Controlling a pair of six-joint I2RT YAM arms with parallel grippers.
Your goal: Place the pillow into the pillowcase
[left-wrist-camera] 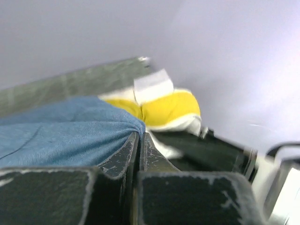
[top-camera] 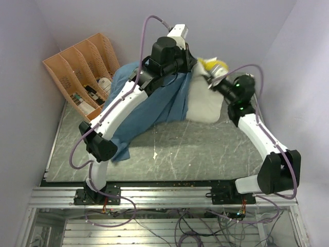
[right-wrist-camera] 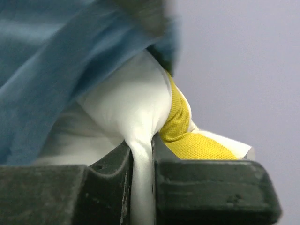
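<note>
The cream-white pillow (top-camera: 204,103) hangs in the air above the table, its yellow edge (top-camera: 212,64) at the far end. The blue pillowcase (top-camera: 154,108) covers its left part and trails toward the front left. My left gripper (top-camera: 189,66) is shut on the pillowcase's edge (left-wrist-camera: 117,123) beside the yellow pillow corner (left-wrist-camera: 168,107). My right gripper (top-camera: 212,80) is shut on a pinch of the pillow's white fabric (right-wrist-camera: 140,140), with the yellow mesh edge (right-wrist-camera: 180,124) just to the right and the blue pillowcase (right-wrist-camera: 51,61) above left.
An orange multi-slot file rack (top-camera: 82,72) holding small items stands at the back left. Lilac walls close the back and both sides. The grey table surface (top-camera: 195,149) lies below the pillow.
</note>
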